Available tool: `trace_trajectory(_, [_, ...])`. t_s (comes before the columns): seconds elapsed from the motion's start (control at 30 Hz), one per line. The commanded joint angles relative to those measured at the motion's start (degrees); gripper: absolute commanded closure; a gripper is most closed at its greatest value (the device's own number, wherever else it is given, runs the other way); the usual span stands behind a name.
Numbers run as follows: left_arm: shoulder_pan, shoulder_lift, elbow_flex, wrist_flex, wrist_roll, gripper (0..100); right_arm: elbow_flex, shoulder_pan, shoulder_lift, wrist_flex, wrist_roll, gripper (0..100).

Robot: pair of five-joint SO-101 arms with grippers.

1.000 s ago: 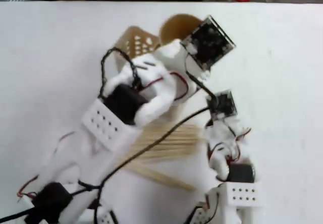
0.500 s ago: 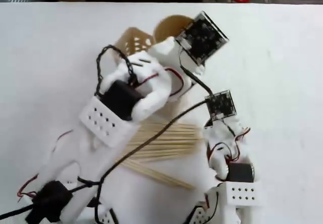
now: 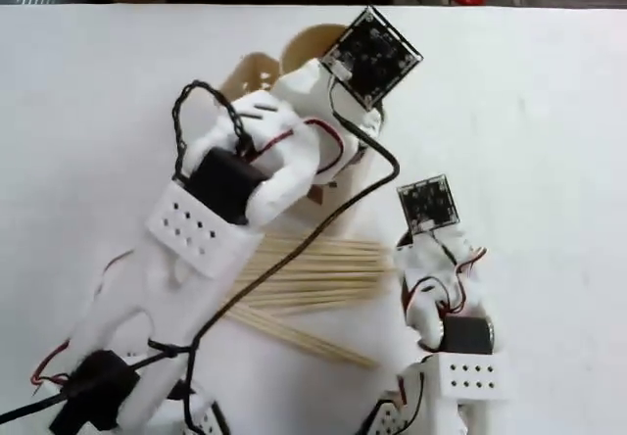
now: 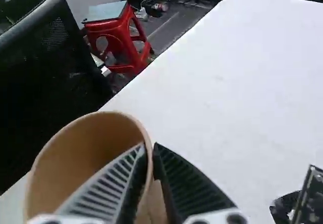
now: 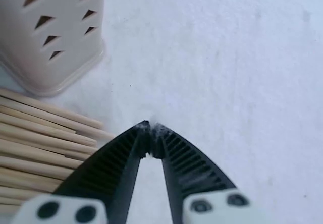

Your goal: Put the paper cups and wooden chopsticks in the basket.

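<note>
Well, the white worktop point(image 3: 549, 112) is the biggest thing. Next comes the tan basket point(image 5: 75, 62) (it has little triangle holes), which stands a bit past the tips of the right jaws and off to one side. The wooden chopsticks point(image 5: 40, 153) lie in a flat pile right beside the right jaws. Those jaws are pinched together on nothing, tips down by the worktop. The left jaws squeeze the rim of the brown paper cup point(image 4: 81, 158), one jaw inside and one outside.
</note>
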Motion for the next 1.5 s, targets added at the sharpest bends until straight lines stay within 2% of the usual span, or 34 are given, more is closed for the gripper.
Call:
trace_trajectory(0.0, [-2.42, -0.04, -0.7, -4.13, 0.0, 97, -0.35, 0.31, -0.84, -1.36, 0.79, 97.8])
trace_trajectory(0.33, [-2.86, -0.22, -0.97, -7.03, 0.26, 97, -0.35, 0.31, -0.84, -1.36, 0.88, 97.8])
trace_trajectory(0.53, [-2.77, -0.22, -0.35, -5.8, 0.18, 97, -0.35, 0.31, -0.84, -1.36, 0.88, 97.8])
trace_trajectory(0.73, [-2.86, -0.04, -0.35, -5.63, 0.44, 90, -0.35, 0.31, -0.84, -1.36, 0.88, 97.8])
trace_trajectory(1.2, [-3.21, 0.04, -0.26, -5.8, 0.09, 90, -0.35, 0.31, -0.84, -1.36, 0.88, 97.8])
trace_trajectory(1.33, [-3.3, 0.04, 6.15, -7.82, 0.0, 90, -0.35, 0.31, -0.84, -1.36, 0.88, 97.8])
trace_trajectory(1.47, [-4.18, 0.04, 17.49, -16.18, -0.09, 90, -0.35, 0.31, -0.84, -1.71, 0.88, 97.8])
